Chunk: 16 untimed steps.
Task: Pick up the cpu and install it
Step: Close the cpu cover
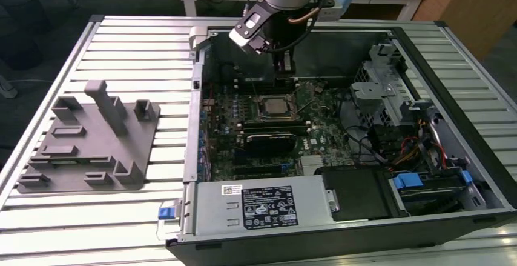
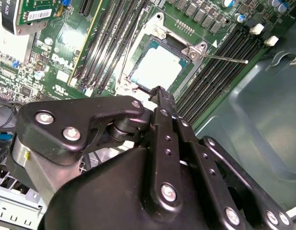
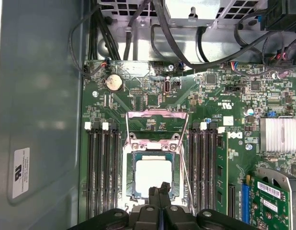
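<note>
Seemingly seated flat in the black-framed square socket (image 3: 130,177) on the green motherboard (image 3: 138,96), the small silvery-grey square cpu (image 3: 153,173) lies beneath the arm's black fingers (image 3: 155,196), pinched together and empty, so any contact should stay light and vertical.

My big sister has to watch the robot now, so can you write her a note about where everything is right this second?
The end effector is shut and holds nothing. It hangs over the cpu; I cannot tell if it touches.
The cpu lies flat in the socket on the motherboard, between the memory slots.
Done: the cpu looks seated in its socket.
Left: the socket's metal frame is flipped open, not yet closed over the cpu.
</note>
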Available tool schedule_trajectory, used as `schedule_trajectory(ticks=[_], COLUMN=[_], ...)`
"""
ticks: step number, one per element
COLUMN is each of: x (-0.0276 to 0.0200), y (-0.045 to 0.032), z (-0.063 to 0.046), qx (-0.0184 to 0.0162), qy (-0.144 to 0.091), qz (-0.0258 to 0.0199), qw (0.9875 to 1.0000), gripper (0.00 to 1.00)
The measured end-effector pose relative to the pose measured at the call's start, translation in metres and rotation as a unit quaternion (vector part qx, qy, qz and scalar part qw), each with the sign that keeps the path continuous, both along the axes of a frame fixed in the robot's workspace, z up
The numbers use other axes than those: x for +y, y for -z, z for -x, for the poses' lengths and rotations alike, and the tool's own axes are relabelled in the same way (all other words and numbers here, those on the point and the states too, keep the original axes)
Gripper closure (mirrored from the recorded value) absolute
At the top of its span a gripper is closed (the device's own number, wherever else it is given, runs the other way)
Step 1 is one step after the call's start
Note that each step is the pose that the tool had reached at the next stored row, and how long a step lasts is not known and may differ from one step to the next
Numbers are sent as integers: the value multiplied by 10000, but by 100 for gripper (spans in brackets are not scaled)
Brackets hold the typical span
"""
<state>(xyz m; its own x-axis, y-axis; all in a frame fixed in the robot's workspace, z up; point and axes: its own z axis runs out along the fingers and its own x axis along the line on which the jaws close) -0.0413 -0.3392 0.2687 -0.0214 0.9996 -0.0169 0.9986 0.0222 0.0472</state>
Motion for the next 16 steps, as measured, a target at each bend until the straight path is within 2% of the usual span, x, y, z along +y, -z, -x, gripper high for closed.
schedule_trajectory(ticks=[16], x=[0], y=[-34], z=[-12], qx=[0], qy=[0], qz=[-5], qw=[10000], gripper=[89])
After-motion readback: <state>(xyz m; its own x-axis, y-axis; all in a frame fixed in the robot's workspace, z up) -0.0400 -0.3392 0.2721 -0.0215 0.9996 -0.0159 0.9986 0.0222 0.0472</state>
